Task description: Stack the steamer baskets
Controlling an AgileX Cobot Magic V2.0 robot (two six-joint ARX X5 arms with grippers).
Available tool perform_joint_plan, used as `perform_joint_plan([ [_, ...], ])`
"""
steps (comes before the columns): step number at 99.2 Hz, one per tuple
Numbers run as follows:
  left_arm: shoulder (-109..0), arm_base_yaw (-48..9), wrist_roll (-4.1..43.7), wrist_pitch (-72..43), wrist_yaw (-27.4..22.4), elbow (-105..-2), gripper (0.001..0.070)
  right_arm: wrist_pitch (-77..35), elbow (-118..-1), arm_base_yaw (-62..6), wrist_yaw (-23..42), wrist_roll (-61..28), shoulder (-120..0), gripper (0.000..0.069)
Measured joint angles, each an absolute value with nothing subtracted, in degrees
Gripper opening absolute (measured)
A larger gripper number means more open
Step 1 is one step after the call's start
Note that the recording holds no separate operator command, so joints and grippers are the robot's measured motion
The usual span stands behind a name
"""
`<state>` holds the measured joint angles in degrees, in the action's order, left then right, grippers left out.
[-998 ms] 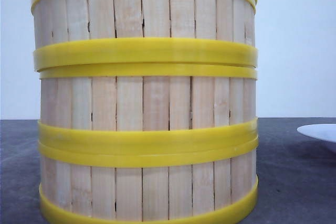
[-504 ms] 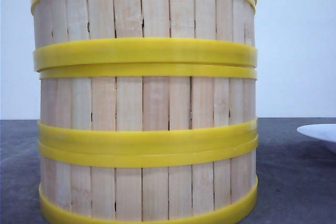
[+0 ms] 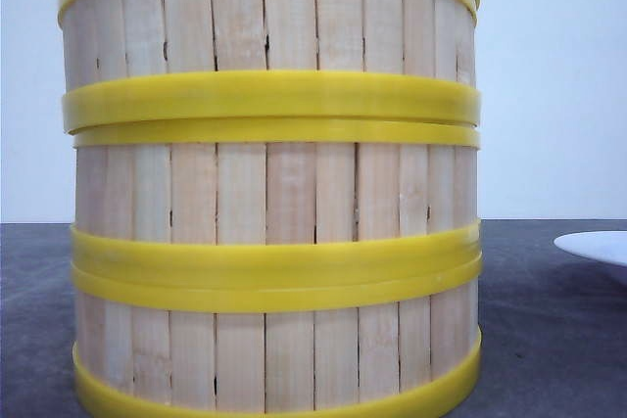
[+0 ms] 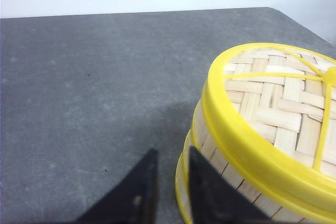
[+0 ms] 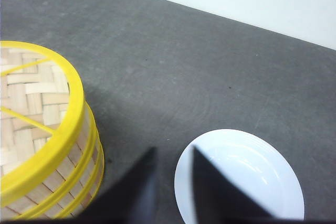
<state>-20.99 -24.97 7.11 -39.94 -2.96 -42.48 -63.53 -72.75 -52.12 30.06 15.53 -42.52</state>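
Observation:
Three steamer baskets stand stacked in one column close to the front camera: the bottom basket (image 3: 265, 349), the middle one (image 3: 265, 193) and the top one (image 3: 265, 22). Their yellow rims sit flush. A woven lid (image 4: 273, 103) with a yellow rim caps the stack (image 5: 47, 145). My left gripper (image 4: 172, 150) hovers beside the stack's wall, its jaws drawn to a narrow slit with nothing between them. On the stack's other side my right gripper (image 5: 174, 149) is slightly open and empty, above the table by the plate's edge.
A white plate (image 5: 247, 177) lies on the dark grey table (image 4: 94, 87) to the right of the stack, its rim just showing at the plate (image 3: 598, 245) in the front view. A pale wall runs behind the table's far edge.

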Motion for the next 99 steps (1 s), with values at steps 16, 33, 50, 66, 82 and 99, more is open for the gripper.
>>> perform_joint_plan([
  [16,-20.99,-24.97,7.09,-39.94,-2.96,-42.48,0.0025,-63.48,-72.75,-52.12,30.04,15.55,-42.52,0.0011],
  [33,-20.99,-24.97,7.09,-39.94,-2.94,-42.50,0.0025,-63.37,-72.75,-52.12,30.04,15.55,-42.52,0.0007],
  [50,-20.99,-24.97,7.09,-39.94,-2.96,-42.50,0.0025,-63.35,-72.75,-52.12,30.06,15.55,-42.50,0.0007],
  [66,-20.99,-24.97,7.09,-39.94,-2.96,-42.48,0.0025,-63.35,-72.75,-52.12,30.04,15.55,-42.50,0.0007],
  [82,-20.99,-24.97,7.09,-39.94,-2.94,-42.50,0.0025,-63.33,-72.75,-52.12,30.04,15.55,-42.50,0.0007],
  [99,-20.99,-24.97,6.13,-40.18,-2.92,-42.50,0.0025,-63.35,-72.75,-52.12,30.04,15.55,-42.50,0.0007],
])
